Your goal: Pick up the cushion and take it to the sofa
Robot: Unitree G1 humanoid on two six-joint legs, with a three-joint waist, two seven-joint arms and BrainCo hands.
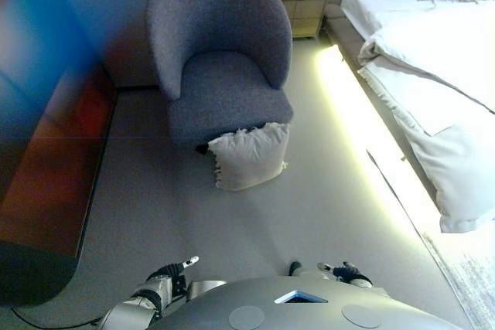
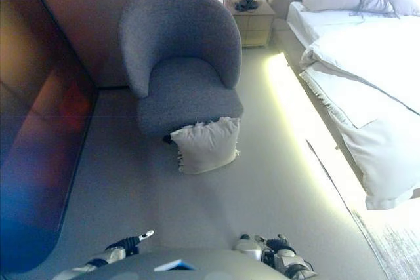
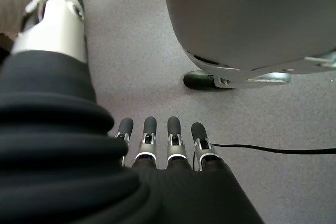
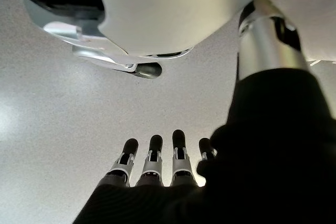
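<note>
A beige cushion [image 1: 249,156] with a frilled edge stands on the grey carpet, leaning against the front of a dark grey armchair [image 1: 220,94]. Both hands hang low at my sides, far from the cushion. My left hand [image 1: 172,274] shows at the bottom left of the eye views, its fingers [image 3: 149,139] straight over bare carpet and holding nothing. My right hand [image 2: 279,248] sits at the bottom right, fingers [image 4: 153,156] also straight and empty.
A bed [image 1: 433,75] with white bedding and a lit strip along its base fills the right side. A wooden nightstand [image 1: 303,7] stands behind the armchair. A dark glossy cabinet [image 1: 46,152] runs along the left. Open carpet [image 1: 255,222] lies between me and the cushion.
</note>
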